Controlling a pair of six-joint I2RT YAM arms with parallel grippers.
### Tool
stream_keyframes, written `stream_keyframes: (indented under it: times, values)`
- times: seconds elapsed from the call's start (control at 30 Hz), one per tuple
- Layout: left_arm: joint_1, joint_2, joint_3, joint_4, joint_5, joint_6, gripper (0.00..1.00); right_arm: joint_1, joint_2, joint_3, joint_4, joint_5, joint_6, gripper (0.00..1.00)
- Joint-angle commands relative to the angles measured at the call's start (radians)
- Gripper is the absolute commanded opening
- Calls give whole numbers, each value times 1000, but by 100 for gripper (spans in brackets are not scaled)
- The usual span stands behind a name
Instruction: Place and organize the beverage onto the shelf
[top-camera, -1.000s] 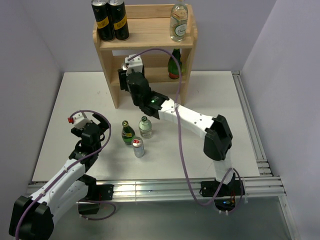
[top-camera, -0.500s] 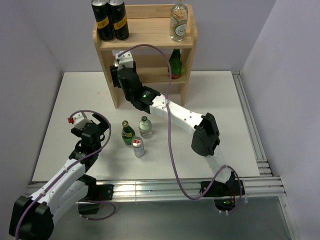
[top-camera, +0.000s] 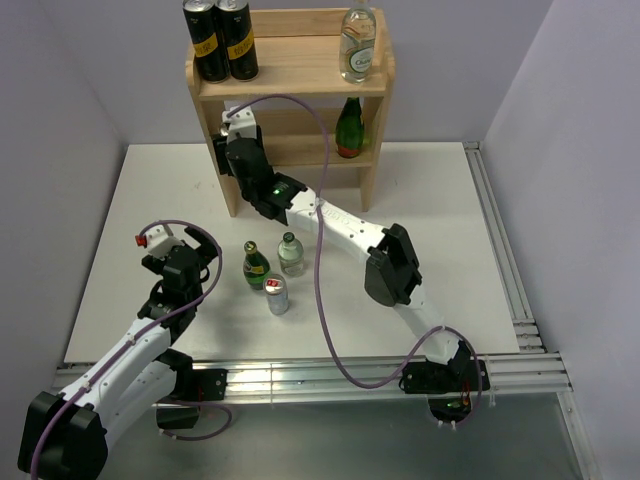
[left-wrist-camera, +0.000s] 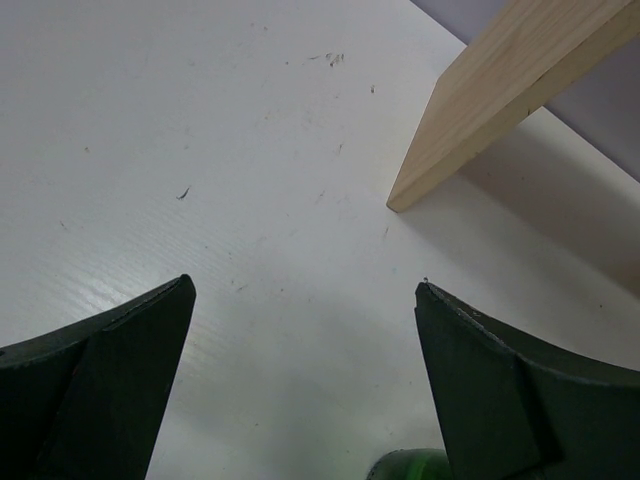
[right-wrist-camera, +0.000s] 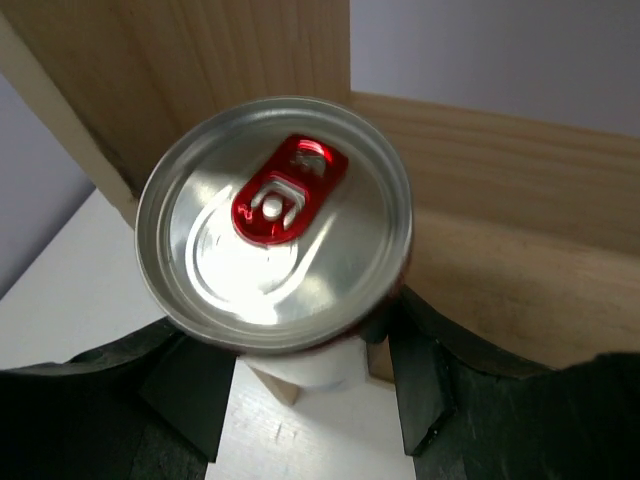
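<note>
White tabletop (top-camera: 450, 250) enclosed by pale lavender walls, seen from above and behind two robot arms. At the far edge stands the shelf (top-camera: 300, 55), a small pale wood unit with two tiers.

On its top tier, two black-and-yellow cans (top-camera: 221, 40) stand touching at the left end, and a clear glass bottle (top-camera: 358, 45) stands at the right end. On the lower tier, a dark green bottle (top-camera: 349, 128) stands upright near the right side panel.

The right arm stretches diagonally across the table to the left end of the lower tier. Its wrist camera shows the right gripper (right-wrist-camera: 305, 385) clamped on a held can (right-wrist-camera: 273, 222) with a silver top and a red pull tab, one black finger pressing each side. The can sits just beside the wooden side panel. Whether its base rests on the shelf board cannot be told.

The left arm lies folded at the near left. The left gripper (left-wrist-camera: 305, 300) hangs over bare table with its jaws spread wide and nothing between them.

Three drinks stand clustered near the table's middle, between the arms: a small green bottle (top-camera: 256, 265), a clear bottle with a green cap (top-camera: 291, 254) just beside it, and a loose silver can (top-camera: 277, 295) in front of both.
</note>
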Motion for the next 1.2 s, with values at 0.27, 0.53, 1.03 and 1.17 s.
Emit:
stream_keyframes:
  times: [0.27,0.53,1.03,1.17]
  values:
    - [-2,-13,30,14,-16,-13,99,-14,18,33,208,14,-3,0]
    - [-2,-13,30,13,-18,-11,99,-14,59,32,304,40,-45,0]
    - [-2,-10,30,19,-16,-9,99,-11,102,8,333,84,-46,100]
    - [-2,-7,32,17,-14,-8,99,-11,84,-24,339,88,-42,100]
